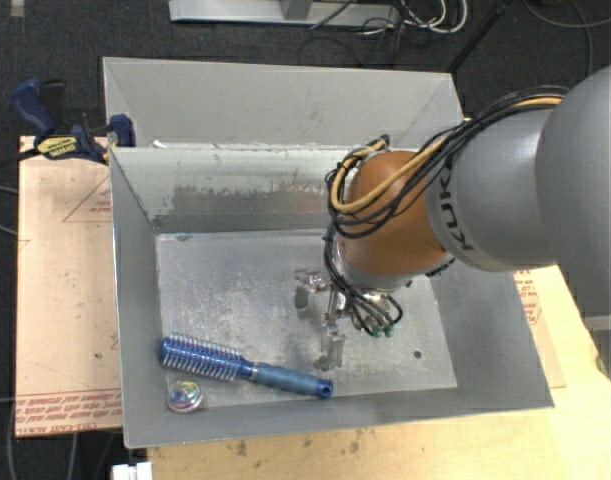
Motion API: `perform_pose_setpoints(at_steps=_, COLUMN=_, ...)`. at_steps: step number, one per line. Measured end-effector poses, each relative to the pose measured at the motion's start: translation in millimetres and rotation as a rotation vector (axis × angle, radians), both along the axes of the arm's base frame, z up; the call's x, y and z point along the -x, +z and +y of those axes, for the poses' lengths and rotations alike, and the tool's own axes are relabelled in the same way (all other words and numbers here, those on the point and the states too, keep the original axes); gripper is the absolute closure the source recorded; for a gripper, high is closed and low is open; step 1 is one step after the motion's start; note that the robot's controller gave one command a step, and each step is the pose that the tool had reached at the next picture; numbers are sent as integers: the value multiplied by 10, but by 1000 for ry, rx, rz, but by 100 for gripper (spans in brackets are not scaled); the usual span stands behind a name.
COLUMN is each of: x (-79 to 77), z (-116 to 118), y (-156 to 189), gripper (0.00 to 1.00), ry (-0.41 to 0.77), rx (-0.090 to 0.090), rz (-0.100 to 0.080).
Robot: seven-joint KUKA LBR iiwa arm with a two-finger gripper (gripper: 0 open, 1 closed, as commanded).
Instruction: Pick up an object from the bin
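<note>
My gripper hangs over the middle of the bin floor, open, with nothing between its two metal fingers. A blue hairbrush lies along the front of the bin, bristle head to the left. Its handle end sits just below and in front of my nearer fingertip, and I cannot tell whether they touch. A small shiny round thing with a silver and purple sheen rests in the front left corner, close to the brush's head.
The arm with its orange cover and cables comes in from the right and hides the bin's right rear part. Bare scuffed metal floor lies left of the gripper, with the sloping walls all round.
</note>
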State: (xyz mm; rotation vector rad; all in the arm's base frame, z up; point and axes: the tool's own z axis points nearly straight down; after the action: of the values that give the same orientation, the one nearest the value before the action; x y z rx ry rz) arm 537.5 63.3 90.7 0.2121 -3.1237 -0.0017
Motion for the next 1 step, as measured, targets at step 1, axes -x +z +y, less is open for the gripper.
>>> perform_pose_setpoints(at_steps=1, x=504, z=482, y=-184, gripper=0, ry=27, rx=-3, rz=-26)
